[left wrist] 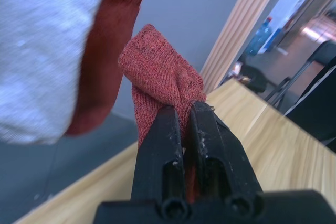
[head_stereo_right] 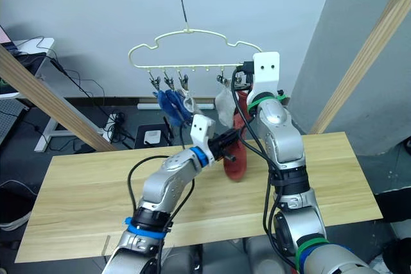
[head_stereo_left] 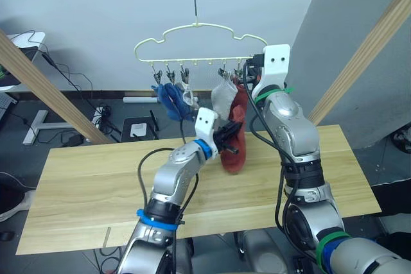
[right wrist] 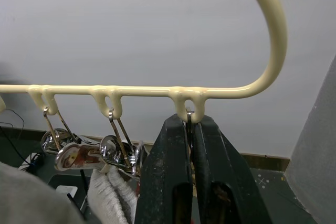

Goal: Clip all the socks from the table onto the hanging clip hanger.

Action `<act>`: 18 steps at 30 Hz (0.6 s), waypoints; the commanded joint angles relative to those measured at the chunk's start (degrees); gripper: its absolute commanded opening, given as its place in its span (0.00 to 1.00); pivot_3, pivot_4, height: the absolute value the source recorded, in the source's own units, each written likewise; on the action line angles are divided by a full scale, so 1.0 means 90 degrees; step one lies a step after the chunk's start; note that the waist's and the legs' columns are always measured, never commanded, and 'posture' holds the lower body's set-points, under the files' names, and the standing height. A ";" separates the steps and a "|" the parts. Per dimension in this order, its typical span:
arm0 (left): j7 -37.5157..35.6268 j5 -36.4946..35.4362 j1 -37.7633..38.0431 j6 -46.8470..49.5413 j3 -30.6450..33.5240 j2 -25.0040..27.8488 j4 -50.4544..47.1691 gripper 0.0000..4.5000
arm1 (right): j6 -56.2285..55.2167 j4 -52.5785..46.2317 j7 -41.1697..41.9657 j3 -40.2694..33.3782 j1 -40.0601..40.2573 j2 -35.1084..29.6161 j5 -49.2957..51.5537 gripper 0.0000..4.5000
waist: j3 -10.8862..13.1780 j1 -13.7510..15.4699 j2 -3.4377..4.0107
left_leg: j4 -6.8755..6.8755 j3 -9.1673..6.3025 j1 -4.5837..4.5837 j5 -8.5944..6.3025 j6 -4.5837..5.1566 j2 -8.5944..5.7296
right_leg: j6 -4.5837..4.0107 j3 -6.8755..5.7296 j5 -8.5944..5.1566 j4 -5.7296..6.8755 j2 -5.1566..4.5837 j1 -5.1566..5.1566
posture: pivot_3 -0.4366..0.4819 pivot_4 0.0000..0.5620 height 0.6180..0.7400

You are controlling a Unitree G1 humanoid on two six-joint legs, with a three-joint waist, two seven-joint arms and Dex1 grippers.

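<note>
The pale yellow clip hanger [head_stereo_left: 196, 27] hangs by its hook from the top pole. Blue socks [head_stereo_left: 170, 99], a light grey sock [head_stereo_left: 223, 97] and a rust red sock [head_stereo_left: 240, 108] hang from its clips. My left gripper [left wrist: 184, 109] is shut on a second rust red sock [left wrist: 163, 72], holding it just above the table [head_stereo_left: 96, 178], below the hanger's right end. My right gripper [right wrist: 188, 121] is raised to the hanger's right end. It is shut on the last silver clip [right wrist: 189, 115], next to two other clips [right wrist: 113, 148].
Thick wooden poles [head_stereo_left: 45, 88] slant down on both sides of the table, and one runs across the top. Behind the table are cables and a floor stand [head_stereo_left: 138, 128]. A grey partition [head_stereo_left: 359, 36] stands at the right.
</note>
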 commanded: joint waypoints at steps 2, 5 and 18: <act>0.0103 0.0124 -0.0579 -0.0657 0.0017 -0.0459 0.0653 0.01 | -0.0034 -0.0380 0.0002 -0.0020 -0.0187 0.0027 0.0056 0.00 | 0.0000 -0.0002 0.0000 | 0.0000 0.0000 -0.0003 0.0000 0.0000 -0.0001 | 0.0001 0.0000 0.0000 -0.0002 0.0000 -0.0001 | 0.21 0.42 1.00; 0.0153 0.0167 -0.0846 -0.0914 0.0108 -0.0613 0.1046 0.01 | -0.0015 -0.0412 -0.0007 -0.0018 -0.0183 0.0028 0.0051 0.00 | 0.0000 -0.0015 0.0000 | 0.0000 0.0001 -0.0002 0.0000 0.0000 0.0000 | 0.0001 0.0000 0.0000 -0.0002 0.0000 -0.0001 | 0.20 0.42 1.00; 0.0147 0.0129 -0.1589 -0.1531 0.0544 -0.0759 0.2020 0.01 | 0.0086 -0.0535 -0.0037 -0.0017 -0.0124 0.0038 0.0037 0.00 | 0.0000 -0.0094 0.0000 | -0.0001 0.0001 -0.0004 0.0000 0.0000 0.0000 | 0.0003 0.0000 -0.0001 -0.0004 0.0002 -0.0002 | 0.19 0.42 1.00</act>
